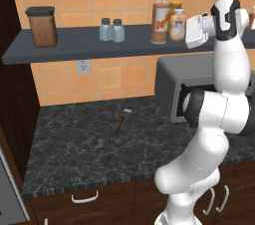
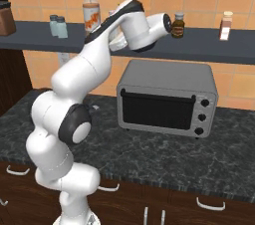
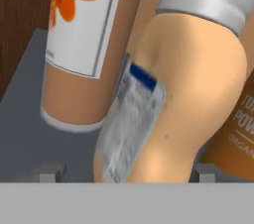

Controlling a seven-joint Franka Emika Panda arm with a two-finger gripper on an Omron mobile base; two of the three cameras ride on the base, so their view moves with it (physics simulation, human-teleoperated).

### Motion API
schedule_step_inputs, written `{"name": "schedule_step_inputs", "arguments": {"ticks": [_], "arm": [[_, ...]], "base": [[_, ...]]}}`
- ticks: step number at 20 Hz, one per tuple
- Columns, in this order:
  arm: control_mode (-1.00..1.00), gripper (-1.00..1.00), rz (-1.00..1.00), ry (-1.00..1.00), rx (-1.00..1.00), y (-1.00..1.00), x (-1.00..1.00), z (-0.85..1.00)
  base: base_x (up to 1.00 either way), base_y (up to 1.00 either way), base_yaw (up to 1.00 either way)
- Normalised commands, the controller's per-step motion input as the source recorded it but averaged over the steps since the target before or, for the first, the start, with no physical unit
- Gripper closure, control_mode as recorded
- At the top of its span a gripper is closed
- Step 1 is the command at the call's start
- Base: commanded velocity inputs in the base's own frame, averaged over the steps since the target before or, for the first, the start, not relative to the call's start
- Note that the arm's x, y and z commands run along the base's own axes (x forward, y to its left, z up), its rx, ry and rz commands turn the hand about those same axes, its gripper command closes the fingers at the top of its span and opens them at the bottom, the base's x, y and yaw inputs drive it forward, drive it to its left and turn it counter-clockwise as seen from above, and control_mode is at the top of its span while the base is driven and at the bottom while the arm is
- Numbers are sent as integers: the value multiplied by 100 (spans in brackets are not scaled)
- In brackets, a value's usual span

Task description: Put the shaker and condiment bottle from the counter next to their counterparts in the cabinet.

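The arm reaches up to the cabinet, the long slate-grey shelf against the orange tiles, and the gripper sits at its front edge, pointing in at the bottles. Right in front of it stands the condiment bottle, peach-orange with a white cap, upright on the shelf board between the tall pourer bottle and the mustard-yellow bottle behind it. In the hand view the condiment bottle looms very close, label turned to the left, and the fingers stand spread to either side of it with grey shelf showing between the left tip and the bottle (apart, not pinching). The pourer bottle stands just beside it, and a brown-labelled container peeks in at the far side. Further along the shelf toward its left end, two pale blue-grey shakers stand side by side, touching or nearly so, and past them the big brown-filled canister. From the right base view, a small dark brown jar stands on the shelf beyond the wrist. Down on the counter lies a small brown-handled tool near the middle, with the grey toaster oven at the back.
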Motion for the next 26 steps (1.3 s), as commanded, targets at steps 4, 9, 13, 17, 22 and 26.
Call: {"name": "schedule_step_inputs", "arguments": {"ticks": [4,9,13,17,22,26], "arm": [[-100,-100,-1,-2,0,-6,0,-29],[-100,-100,-3,0,0,-33,0,-19],[-100,-100,-4,0,0,-55,0,-4],[-100,-100,-2,3,1,-63,0,0],[-100,-100,-1,3,9,-58,-48,31],[-100,-100,-10,10,13,-39,-94,78]], "base": [[0,0,0],[0,0,0],[0,0,0],[0,0,0],[0,0,0],[0,0,0]]}}
